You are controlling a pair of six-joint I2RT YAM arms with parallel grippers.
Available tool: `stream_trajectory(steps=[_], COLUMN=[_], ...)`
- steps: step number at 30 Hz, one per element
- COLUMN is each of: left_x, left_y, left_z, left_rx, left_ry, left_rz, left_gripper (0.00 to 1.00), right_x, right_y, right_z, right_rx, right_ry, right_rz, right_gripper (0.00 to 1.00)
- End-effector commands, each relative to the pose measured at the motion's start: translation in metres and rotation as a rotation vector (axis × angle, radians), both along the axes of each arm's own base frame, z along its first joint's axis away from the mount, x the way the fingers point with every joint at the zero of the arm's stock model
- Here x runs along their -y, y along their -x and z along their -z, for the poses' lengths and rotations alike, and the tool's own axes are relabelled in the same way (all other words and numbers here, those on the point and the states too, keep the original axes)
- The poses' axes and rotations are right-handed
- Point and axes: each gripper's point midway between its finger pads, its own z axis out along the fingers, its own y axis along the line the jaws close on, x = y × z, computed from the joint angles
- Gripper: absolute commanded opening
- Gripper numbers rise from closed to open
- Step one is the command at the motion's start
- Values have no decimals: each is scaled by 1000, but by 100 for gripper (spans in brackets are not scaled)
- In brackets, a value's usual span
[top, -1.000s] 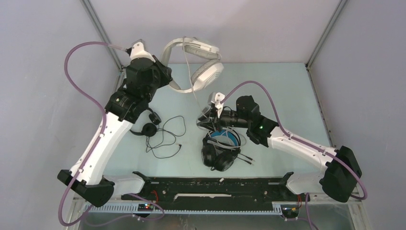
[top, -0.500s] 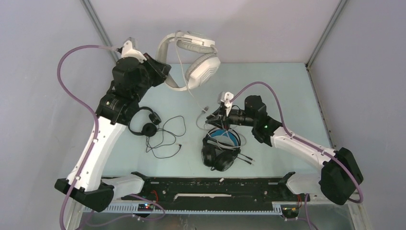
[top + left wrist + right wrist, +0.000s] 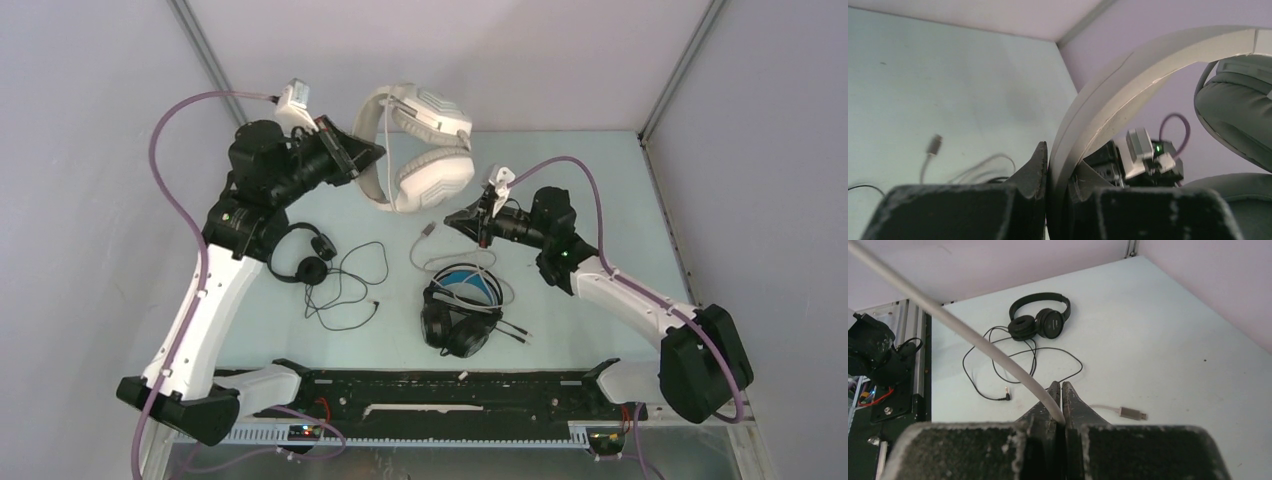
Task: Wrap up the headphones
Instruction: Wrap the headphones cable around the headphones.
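Note:
My left gripper (image 3: 372, 152) is shut on the headband of the big white-grey headphones (image 3: 425, 150), held up above the back of the table; the band (image 3: 1108, 95) fills the left wrist view. My right gripper (image 3: 455, 217) is shut on their white cord (image 3: 983, 342), which runs on to a USB plug (image 3: 427, 231) lying on the table. The bulky black headphones with the blue-lined band (image 3: 462, 305) lie at the front middle. The small thin black headphones (image 3: 305, 255) lie at the left with their thin cord (image 3: 350, 290) loose beside them; they also show in the right wrist view (image 3: 1040, 320).
The table (image 3: 600, 180) is pale blue with grey walls at the back and sides. A black rail (image 3: 450, 385) runs along the near edge between the arm bases. The white cord loops on the table beside the bulky black pair.
My left gripper has swung the white-grey headphones to the right and turned them. My right gripper has moved toward the back and to the right along with the white cord.

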Motion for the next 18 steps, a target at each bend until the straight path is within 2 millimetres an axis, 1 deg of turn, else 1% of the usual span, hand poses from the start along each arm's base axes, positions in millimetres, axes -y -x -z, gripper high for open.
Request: stream_trajectory(steps=[1,4,6,9,14,17,18], left_x=[40,52,55,57,57,56,56], left_y=[45,53,59,63,71,71,71], left_z=[-28,-13,-1,23,56,74,79], left_rx=[93,57,39,2,-42,-67,-72], left_ry=[121,144,131,62,-42,-132,-161], left_rz=[347,453,500,539,612,628,642], left_gripper=[0,0,0,0,0,0,0], right_x=[9,11,12,17,24,24,24], right_y=[-9,-7,-6,-7,-14,-10,-10], right_z=[-29,-43,-52,-63,-72,-80,-86], right_rx=[53,87,112,117,102,52,37], right_ry=[-58,-81,-95,-94,-37,-27,-28], right_rz=[40,41,45,58,79,46,38], right_gripper=[0,0,0,0,0,0,0])
